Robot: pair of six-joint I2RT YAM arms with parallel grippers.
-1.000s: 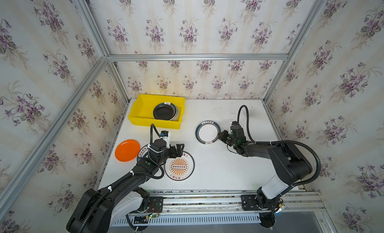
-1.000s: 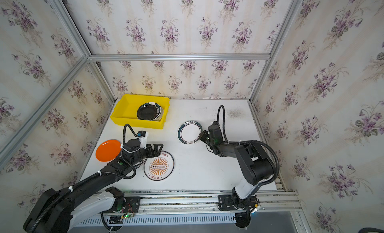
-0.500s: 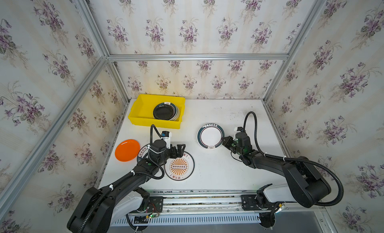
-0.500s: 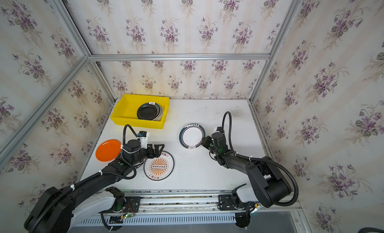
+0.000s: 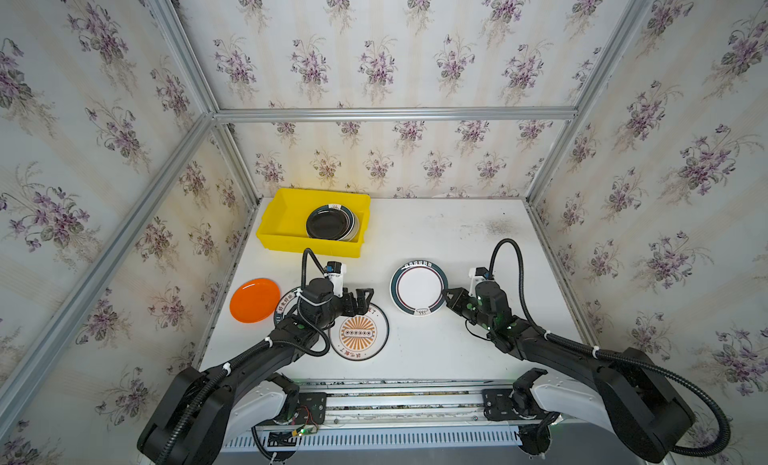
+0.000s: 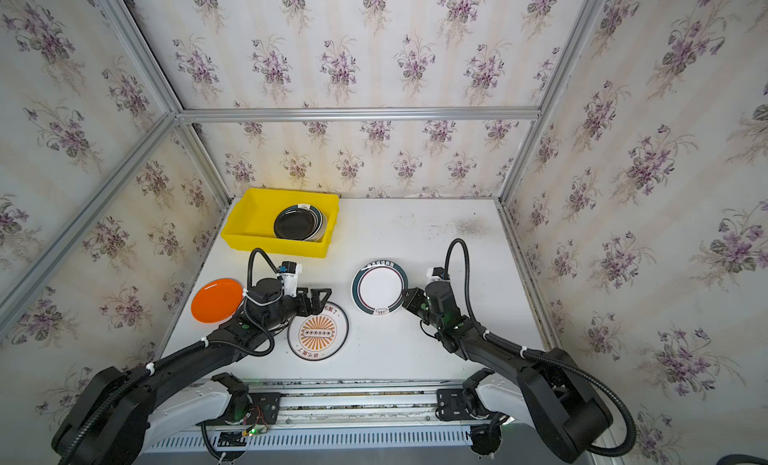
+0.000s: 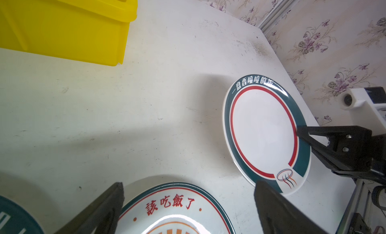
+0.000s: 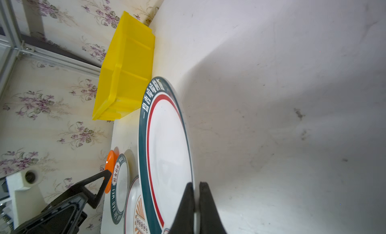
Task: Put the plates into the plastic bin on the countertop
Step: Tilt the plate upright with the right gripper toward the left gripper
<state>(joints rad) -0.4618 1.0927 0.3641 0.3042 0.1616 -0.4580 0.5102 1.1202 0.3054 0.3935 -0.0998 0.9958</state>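
My right gripper (image 5: 448, 296) (image 8: 196, 183) is shut on the near-right rim of a white plate with a dark green lettered rim (image 5: 417, 288) (image 7: 263, 126) (image 8: 167, 149). That plate is at mid-countertop and looks slightly raised, with a shadow beside it. My left gripper (image 5: 363, 296) (image 7: 189, 184) is open and empty over the far edge of the orange-sunburst plate (image 5: 359, 332) (image 7: 173, 203). The yellow plastic bin (image 5: 286, 222) (image 6: 249, 222) sits at the far left and holds a black plate (image 5: 328, 224) stacked on green-rimmed ones.
An orange plate (image 5: 254, 299) (image 8: 109, 161) lies at the left edge of the countertop (image 5: 457, 350). Another green-rimmed plate (image 5: 286, 307) (image 8: 120, 187) lies partly under my left wrist. Aluminium rails and floral walls enclose three sides.
My right gripper has drawn the green-rimmed plate toward the front of the countertop, and the gripper has risen slightly. My left arm has not moved.
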